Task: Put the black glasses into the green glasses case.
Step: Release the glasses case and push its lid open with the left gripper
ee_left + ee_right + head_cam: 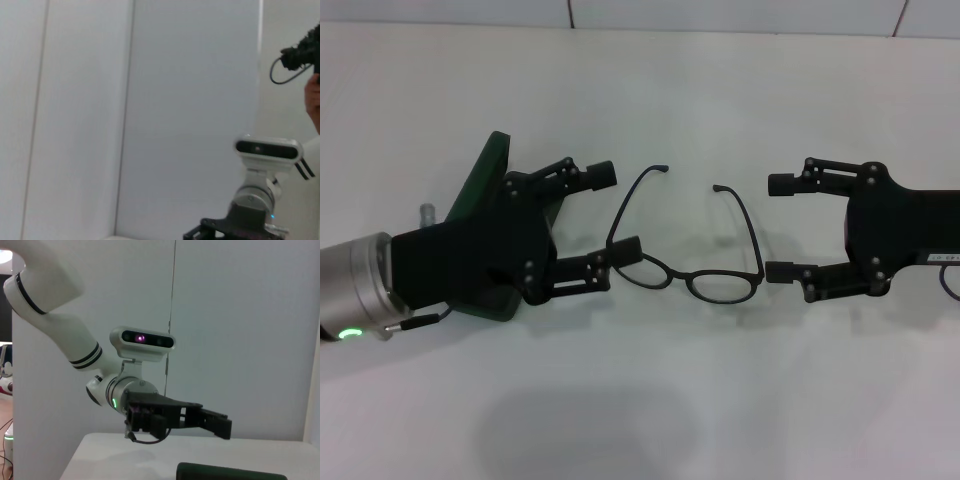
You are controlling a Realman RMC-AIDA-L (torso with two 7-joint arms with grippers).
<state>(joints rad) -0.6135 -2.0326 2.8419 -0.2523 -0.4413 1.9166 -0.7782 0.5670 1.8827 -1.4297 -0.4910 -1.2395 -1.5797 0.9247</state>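
Observation:
The black glasses [692,281] lie on the white table [640,400] at the centre, temple arms unfolded and pointing away from me. My left gripper [611,215] is open just left of them, its near fingertip [623,251] high above the glasses' left hinge. The green glasses case [485,178] lies under and behind the left gripper, mostly hidden. My right gripper [779,228] is open just right of the glasses, empty and not touching them. The right wrist view shows the left gripper [219,423] above the table and the case's top [230,473].
A white wall [720,12] runs along the table's far edge. In the left wrist view the right arm's wrist camera [267,148] stands ahead, and a person's hand with a black cable [312,95] shows at the edge.

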